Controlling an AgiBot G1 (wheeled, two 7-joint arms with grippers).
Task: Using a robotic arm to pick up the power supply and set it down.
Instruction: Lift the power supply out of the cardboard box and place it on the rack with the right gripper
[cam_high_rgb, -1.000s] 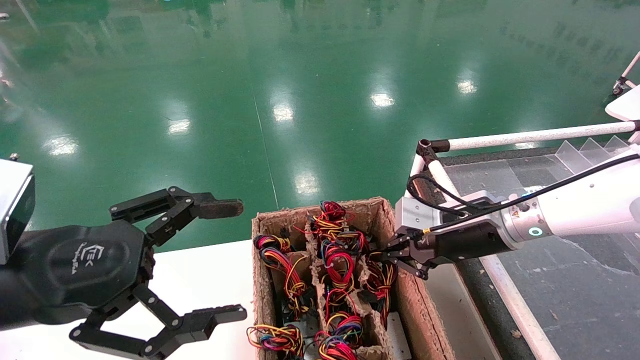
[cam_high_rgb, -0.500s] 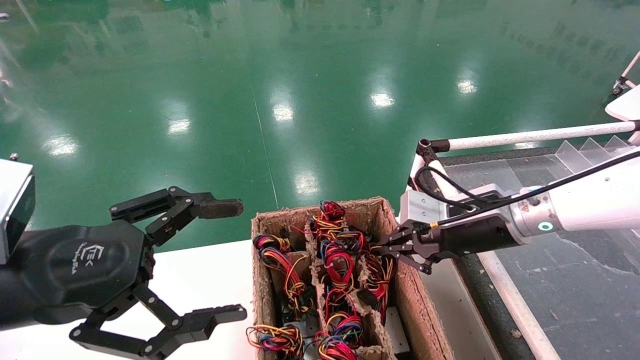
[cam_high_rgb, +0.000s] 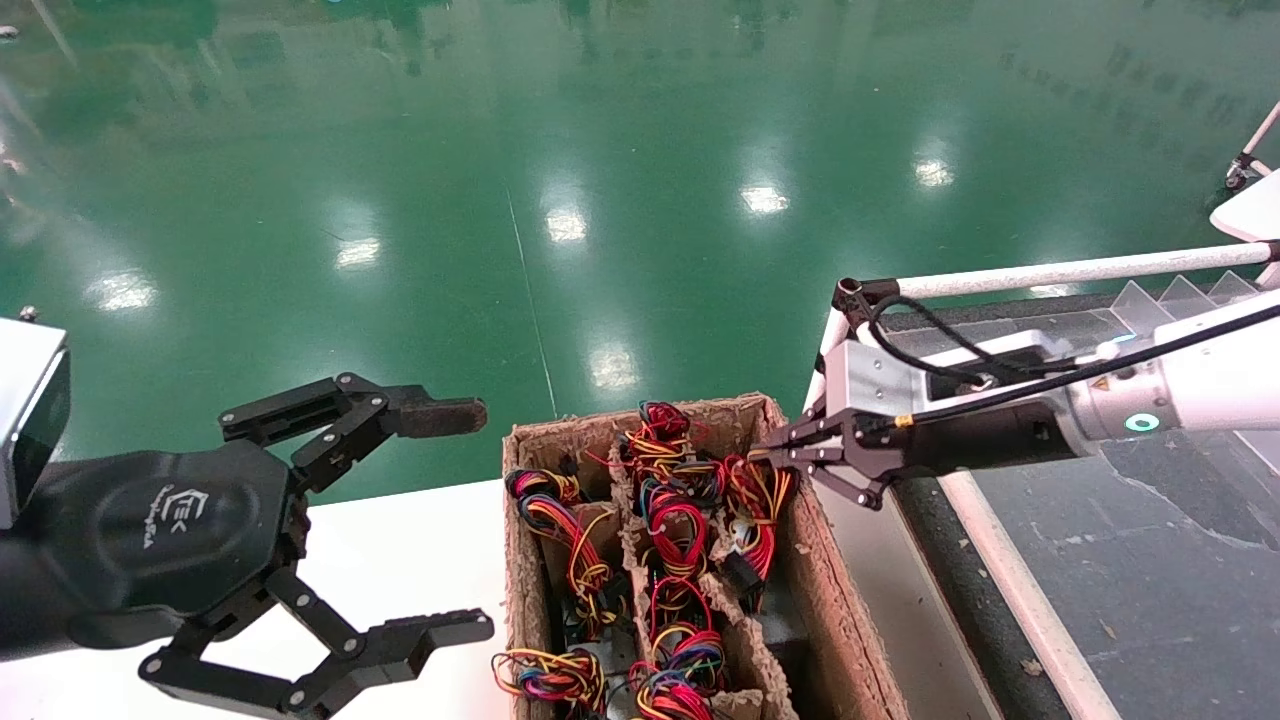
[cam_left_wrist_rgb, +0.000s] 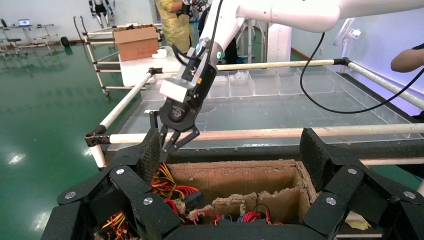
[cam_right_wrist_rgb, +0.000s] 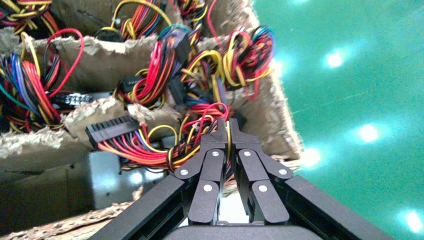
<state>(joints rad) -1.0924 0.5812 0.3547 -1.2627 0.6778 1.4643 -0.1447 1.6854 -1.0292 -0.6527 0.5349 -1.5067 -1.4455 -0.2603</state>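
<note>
Power supply (cam_high_rgb: 790, 625) is coming up now, or at least its wires are. A second ago the right gripper (cam_high_rgb: 768, 455) was down inside the rightmost lane of the cardboard box (cam_high_rgb: 850, 640), nose buried in the cables. Now it has pulled back up to the box's far right rim, dragging the wire bundle (cam_high_rgb: 752, 500) with it, so the red, yellow and orange strands are stretched up toward the fingertips and a black plug (cam_high_rgb: 745, 578) dangles below them.

In the right wrist view the fingers (cam_right_wrist_rgb: 220, 137) are pressed together on a few of those strands, so it's pinching wires, not the metal case. The case itself shows as a dark grey slab (cam_right_wrist_rgb: 115, 175) low in that lane, and I can't tell if it has left the bottom yet.

My take: lifting has started, but by the cable only. That's a sketchy hold, since the wires could slip through or the body could snag on the ragged dividers on the way out.

Left gripper (cam_high_rgb: 425, 520) hangs spread wide over the white table (cam_high_rgb: 420, 540) beside the box, exactly where it was a second ago, doing nothing.
</note>
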